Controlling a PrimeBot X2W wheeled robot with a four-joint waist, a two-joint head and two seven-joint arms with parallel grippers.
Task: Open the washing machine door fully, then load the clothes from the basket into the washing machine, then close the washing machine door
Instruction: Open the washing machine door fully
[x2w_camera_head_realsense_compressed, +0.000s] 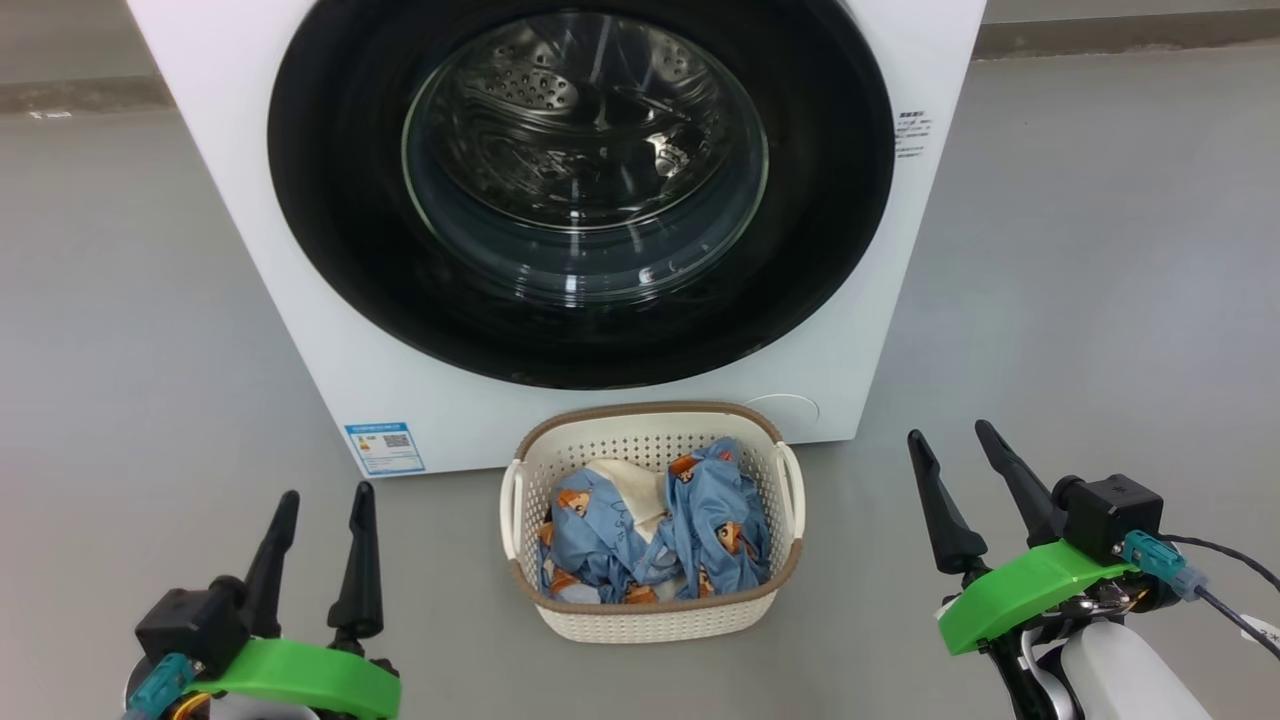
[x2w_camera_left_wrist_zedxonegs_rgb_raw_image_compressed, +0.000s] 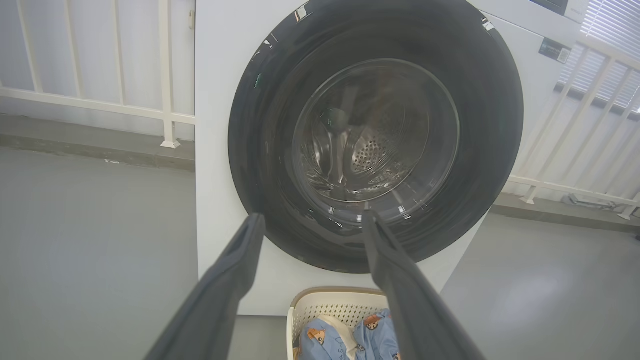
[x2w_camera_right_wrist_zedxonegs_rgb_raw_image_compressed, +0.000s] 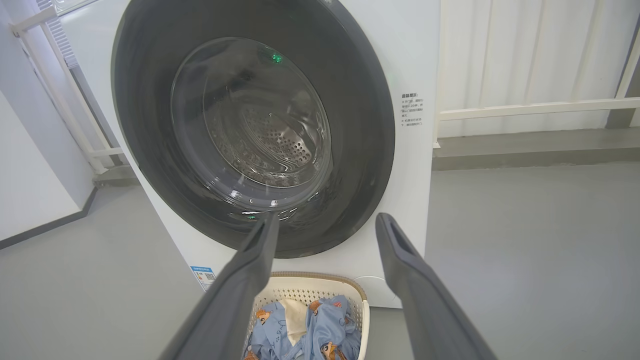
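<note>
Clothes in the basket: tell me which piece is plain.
The cream-white cloth, at the back of the basket. The blue pieces around it carry small orange-brown figures.

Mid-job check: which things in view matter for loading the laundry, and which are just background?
For the job: washing machine, washing machine door (shut), basket, clothes inside it.
Just there: white railing, blue label sticker, grey floor.

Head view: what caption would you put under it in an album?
Open left gripper and right gripper flank the basket of clothes before the washing machine, its door shut.
</note>
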